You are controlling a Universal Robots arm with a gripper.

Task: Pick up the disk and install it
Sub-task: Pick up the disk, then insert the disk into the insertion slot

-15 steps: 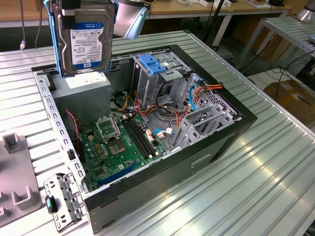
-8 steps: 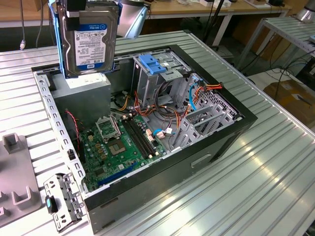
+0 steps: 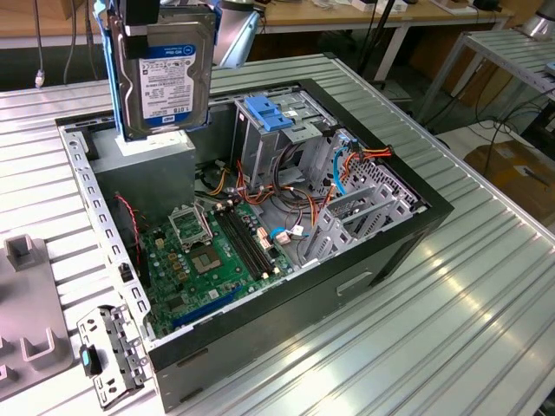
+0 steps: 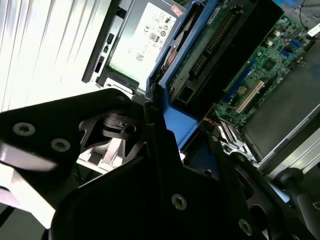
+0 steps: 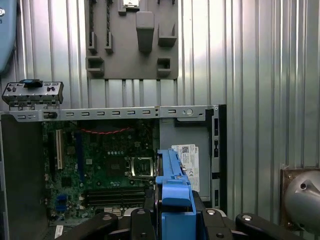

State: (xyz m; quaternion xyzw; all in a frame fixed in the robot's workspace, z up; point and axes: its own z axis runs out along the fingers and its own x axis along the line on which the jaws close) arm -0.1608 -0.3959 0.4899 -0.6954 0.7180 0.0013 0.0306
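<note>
Gripper [image 5: 175,220], we find, is clenched on the disk [image 3: 165,78], holding it upright beneath itself over the open case [image 3: 434,212], presumably for insertion.

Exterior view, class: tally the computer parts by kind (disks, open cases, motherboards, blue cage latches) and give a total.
disk: 1
open case: 1
motherboard: 1
blue cage latch: 1
Total: 4

The ribbed metal table [image 3: 451,312] carries an open computer case [image 3: 347,286], a grey fixture plate [image 3: 26,355] and perhaps a port bracket [image 3: 108,351].
</note>
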